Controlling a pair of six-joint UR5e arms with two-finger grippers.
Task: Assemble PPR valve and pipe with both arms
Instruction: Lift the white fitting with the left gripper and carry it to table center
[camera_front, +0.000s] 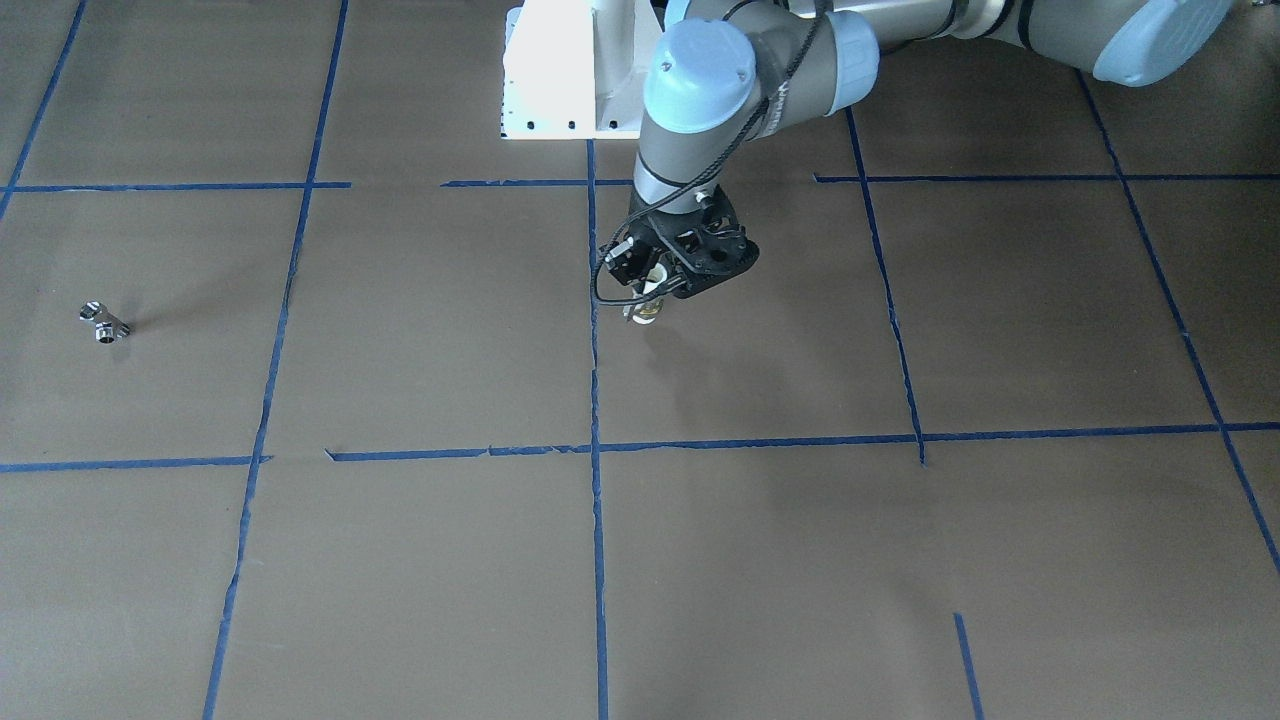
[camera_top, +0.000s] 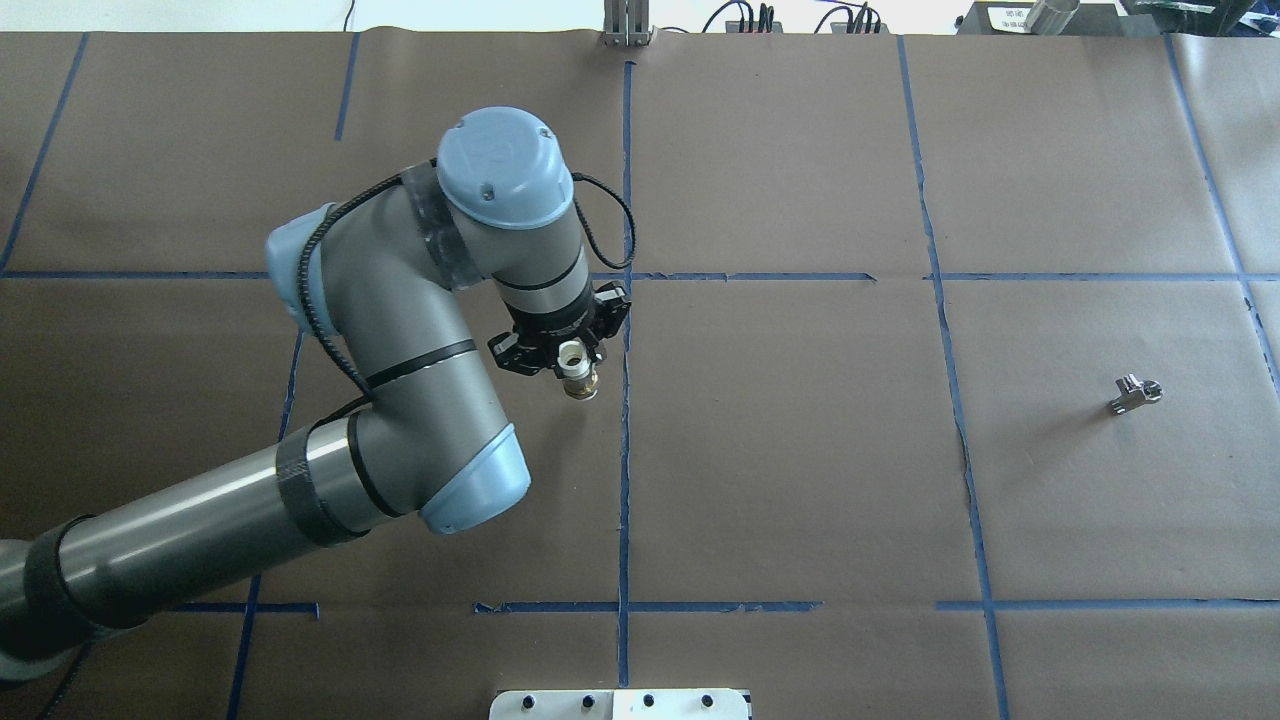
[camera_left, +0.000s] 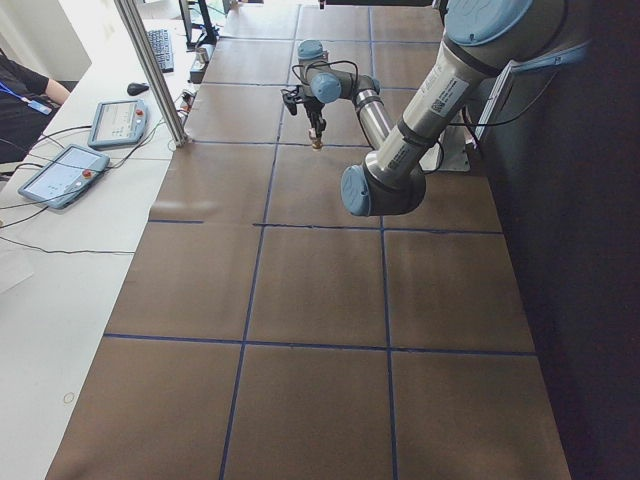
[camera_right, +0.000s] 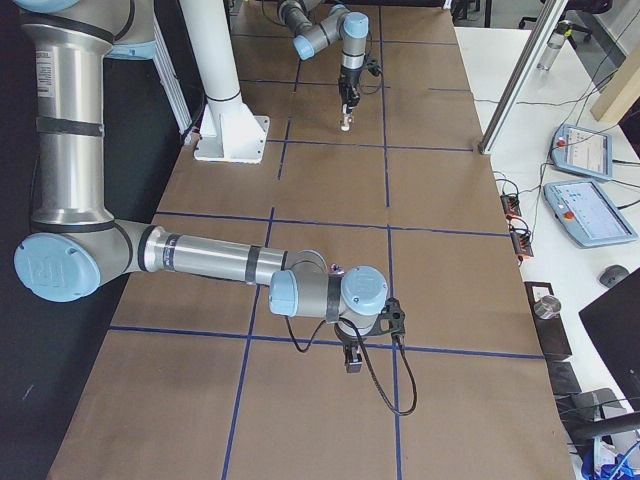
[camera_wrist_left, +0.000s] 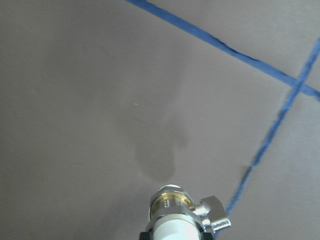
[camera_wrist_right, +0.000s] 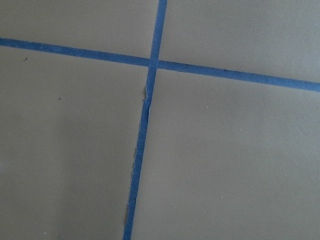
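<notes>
My left gripper (camera_top: 572, 362) is shut on the PPR valve (camera_top: 579, 379) and holds it upright above the table near the centre tape line. It also shows in the front view (camera_front: 655, 290), with the valve (camera_front: 646, 308) hanging below the fingers. The left wrist view shows the valve's brass end and side lever (camera_wrist_left: 176, 212) over bare paper. The pipe (camera_top: 1135, 392), a small chrome T fitting, lies alone far to the right; it sits at the left in the front view (camera_front: 104, 322). My right gripper (camera_right: 352, 356) shows only in the exterior right view, low over the table; it is empty, but I cannot tell whether it is open or shut.
Brown paper with blue tape grid lines (camera_top: 625, 450) covers the table. The white pedestal base (camera_front: 560, 70) stands at the robot's side. Teach pendants (camera_left: 62, 172) and cables lie on the white bench beyond the far edge.
</notes>
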